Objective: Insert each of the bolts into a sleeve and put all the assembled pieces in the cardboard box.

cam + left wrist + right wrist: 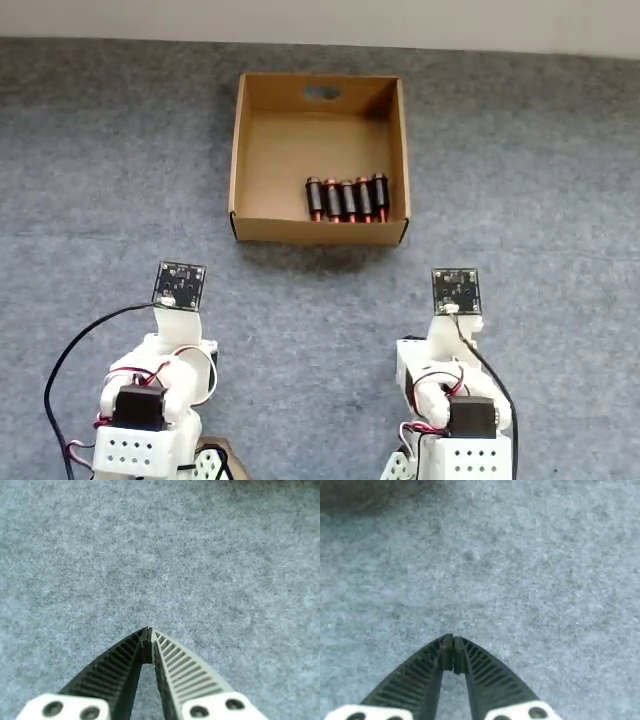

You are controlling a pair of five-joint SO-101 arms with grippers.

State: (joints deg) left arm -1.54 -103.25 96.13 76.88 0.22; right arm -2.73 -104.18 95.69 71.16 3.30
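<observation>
Grey felt-like tabletop (90,150) all around, pale wall strip (320,18) at the far edge. Five assembled pieces (347,198) side by side in the cardboard box (238,150), against its near wall. Left tool (150,632) and right tool (453,640) pinched tip to tip over felt.

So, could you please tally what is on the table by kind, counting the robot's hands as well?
assembled pieces: 5
cardboard box: 1
hands: 2 (left hand, right hand)
Total: 8
</observation>
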